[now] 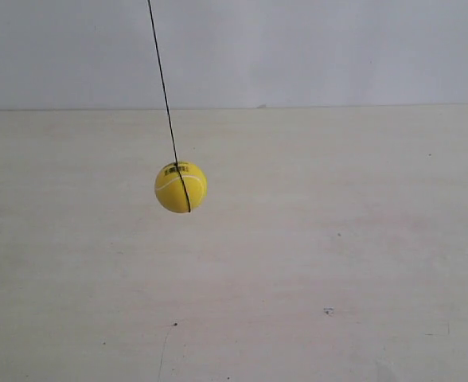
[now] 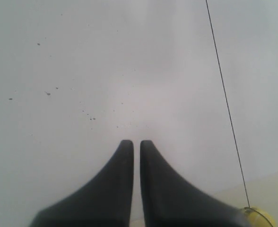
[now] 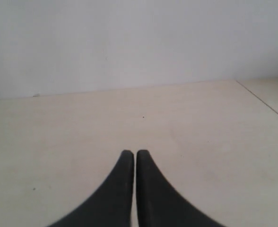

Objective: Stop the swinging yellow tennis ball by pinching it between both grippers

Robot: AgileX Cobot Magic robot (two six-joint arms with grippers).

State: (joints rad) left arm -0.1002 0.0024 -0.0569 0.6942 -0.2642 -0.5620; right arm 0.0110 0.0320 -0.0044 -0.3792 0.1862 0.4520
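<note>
The yellow tennis ball (image 1: 181, 187) hangs in the air above the pale table on a thin dark string (image 1: 163, 79) that slants from the top of the exterior view. Neither arm shows in that view. In the left wrist view only a sliver of the ball (image 2: 259, 216) peeks past one black finger, with its string (image 2: 226, 104) rising from it. My left gripper (image 2: 136, 141) is shut with nothing between its jaws, pointed at the grey wall. My right gripper (image 3: 131, 152) is shut as well, empty, aimed over the table; the ball is out of its view.
A pale wooden table (image 1: 337, 255) with small dark specks reaches back to a plain grey wall (image 1: 313, 48). One table edge (image 3: 264, 101) runs along the side of the right wrist view.
</note>
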